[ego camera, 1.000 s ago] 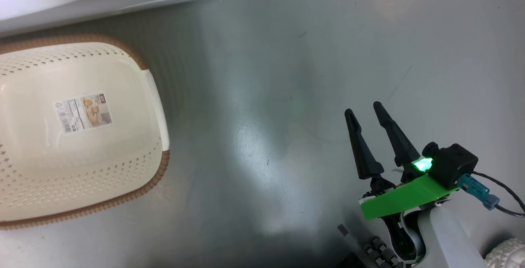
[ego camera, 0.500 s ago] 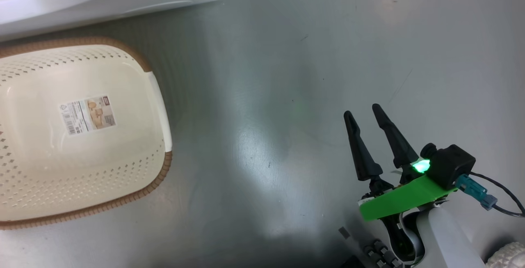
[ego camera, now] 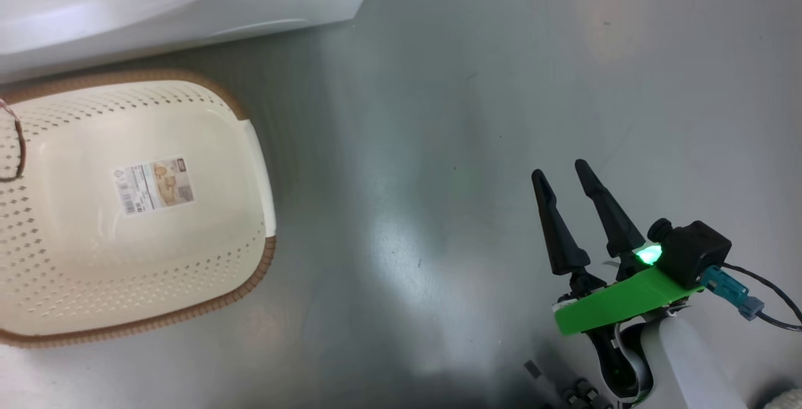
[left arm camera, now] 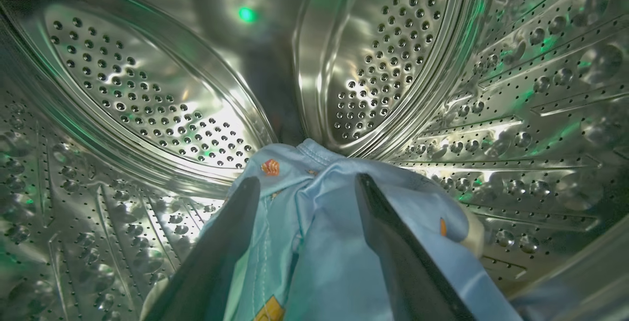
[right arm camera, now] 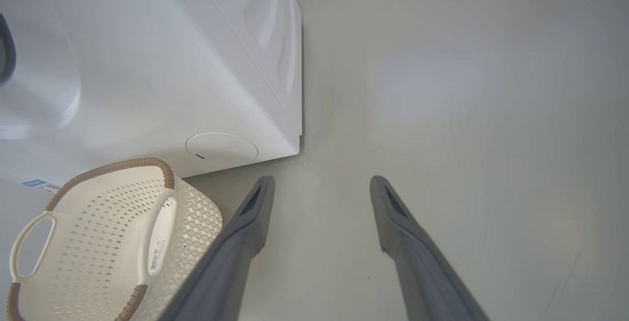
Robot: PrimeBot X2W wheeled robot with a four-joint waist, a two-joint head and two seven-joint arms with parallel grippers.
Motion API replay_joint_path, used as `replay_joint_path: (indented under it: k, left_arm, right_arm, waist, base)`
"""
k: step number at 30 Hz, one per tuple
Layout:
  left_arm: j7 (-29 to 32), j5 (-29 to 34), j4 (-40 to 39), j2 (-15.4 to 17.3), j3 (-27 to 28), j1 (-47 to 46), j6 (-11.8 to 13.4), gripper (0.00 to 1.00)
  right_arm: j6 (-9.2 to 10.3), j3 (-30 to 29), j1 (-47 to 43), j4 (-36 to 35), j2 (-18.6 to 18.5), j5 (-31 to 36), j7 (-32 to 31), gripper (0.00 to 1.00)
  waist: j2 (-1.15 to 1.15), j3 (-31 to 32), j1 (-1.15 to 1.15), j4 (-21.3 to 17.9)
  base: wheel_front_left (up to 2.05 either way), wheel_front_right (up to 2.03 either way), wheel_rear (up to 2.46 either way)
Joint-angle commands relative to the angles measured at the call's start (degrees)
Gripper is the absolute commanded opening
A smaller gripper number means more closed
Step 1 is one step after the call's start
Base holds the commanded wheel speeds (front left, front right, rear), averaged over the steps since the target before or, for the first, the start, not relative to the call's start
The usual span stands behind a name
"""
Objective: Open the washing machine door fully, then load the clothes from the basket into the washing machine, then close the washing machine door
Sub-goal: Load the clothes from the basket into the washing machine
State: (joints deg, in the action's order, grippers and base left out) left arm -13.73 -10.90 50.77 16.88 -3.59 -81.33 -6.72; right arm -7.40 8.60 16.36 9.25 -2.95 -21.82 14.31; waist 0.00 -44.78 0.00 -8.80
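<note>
The left gripper (left arm camera: 307, 179) is inside the washing machine, its two dark fingers spread apart. The clothes (left arm camera: 334, 242), light blue fabric with small orange-brown prints, lie bunched under and between those fingers. The fabric fills the gap, but neither finger presses it against the other. A cream edge of fabric shows at the right side of the bundle. The bundle rests on the lower wall of the perforated steel drum (left arm camera: 516, 129). Beyond it stands the drum's back plate, divided by raised ribs. A green light reflects in the metal near the top of the left wrist view.

The right gripper (ego camera: 559, 169) hangs above the grey floor (ego camera: 438, 114) at the lower right of the head view. Its fingers stand apart, with nothing between them. A green bracket (ego camera: 611, 302) and a lit green lamp sit at the finger bases.

The basket (ego camera: 207, 271) stands on the floor, well to the left of the right gripper. Its perforated cream walls and brown rim band are in plain view. The paper label (ego camera: 153, 185) lies exposed on its bottom. In the right wrist view one white handle loop shows at the basket's near end.

The washing machine (right arm camera: 147, 65) stands just behind the basket. A round cap (right arm camera: 222, 146) sits low on its white front, near the corner. The edge of a blue label (right arm camera: 37, 183) shows beside the basket rim.
</note>
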Motion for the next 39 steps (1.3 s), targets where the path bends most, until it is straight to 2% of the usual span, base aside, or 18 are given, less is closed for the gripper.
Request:
replay_joint_path:
  k: [1, 15, 29, 39]
  left_arm:
    - [-0.4, -0.7, -0.9, 2.4, 0.2, 0.0, 0.5, 1.00]
    - [-1.2, -3.1, -6.0, -0.1, 0.7, 7.2, 0.0, 1.00]
    - [-1.3, -4.3, -19.4, -2.1, 3.2, 21.1, 0.1, 1.00]
    - [-1.3, -4.6, -30.1, -4.1, 5.7, 33.3, 1.2, 1.00]
  right_arm:
    - [-0.09, 1.1, -1.8, -0.8, 0.1, -0.1, 0.7, 1.00]
    - [-0.09, -0.7, -0.6, 0.2, 0.1, 0.5, 0.7, 1.00]
    - [-0.09, -1.9, -0.4, 0.8, 0.1, 0.9, 0.7, 1.00]
    - [-0.09, -2.1, -0.7, 0.8, 0.1, 1.0, 0.7, 1.00]
  waist:
    - [0.00, 0.7, 0.00, 0.6]
    - [0.00, 3.9, 0.00, 3.8]
    - [0.00, 6.5, 0.00, 5.8]
    - [0.00, 7.1, 0.00, 6.4]
  base:
    - [0.00, 0.00, 0.00]
    - [0.00, 0.00, 0.00]
    - [0.00, 0.00, 0.00]
    - [0.00, 0.00, 0.00]
